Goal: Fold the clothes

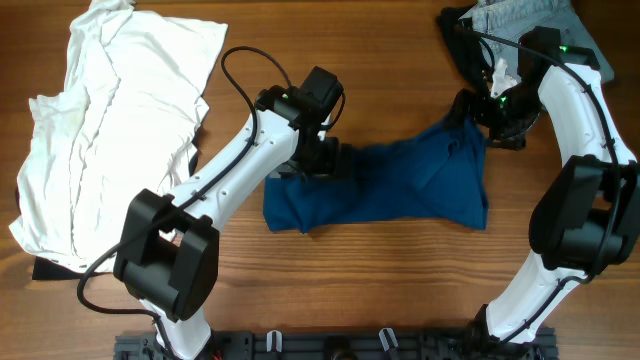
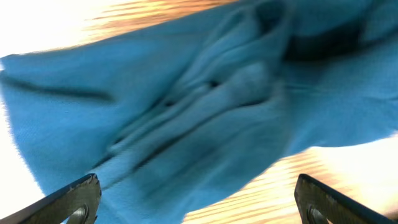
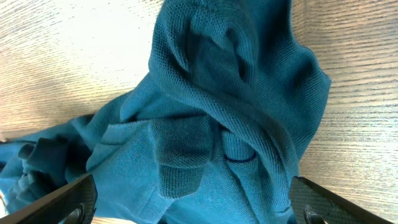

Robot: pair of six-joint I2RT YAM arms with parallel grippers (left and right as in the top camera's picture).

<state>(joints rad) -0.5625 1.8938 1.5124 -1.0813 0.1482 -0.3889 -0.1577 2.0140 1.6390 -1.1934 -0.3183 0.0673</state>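
Both of my pincers are released, gripping nothing. My left pincer [image 1: 322, 160] hangs over the left end of the dark-blue T-shirt [image 1: 390, 190]. In the left wrist view its fingers [image 2: 68, 202] stand wide apart at the bottom corners. Rumpled blue cloth fills the picture beyond them, blurred, with pale wood showing at the edges.

My right pincer [image 1: 487, 118] sits at the shirt's upper right corner, where the cloth rises in a peak toward it. The right wrist view shows its fingers [image 3: 59, 205] just as widely spread. Between and beyond them lie thick bunched folds of the blue knit, and nothing is pinched.

The dark-blue T-shirt lies crumpled in the middle of the desk [image 1: 400, 290], between my two arms. It is drawn out into a wide band, narrower and more gathered on the left and broader on the right.

A white shirt [image 1: 110, 130] lies spread and wrinkled at the far left of the desk, just beside my left arm and apart from the blue one. A bit of dark cloth [image 1: 45, 268] shows from under its lower left edge.

In the far right corner a heap of grey and dark garments [image 1: 530, 15] lies just beyond my right pincer.
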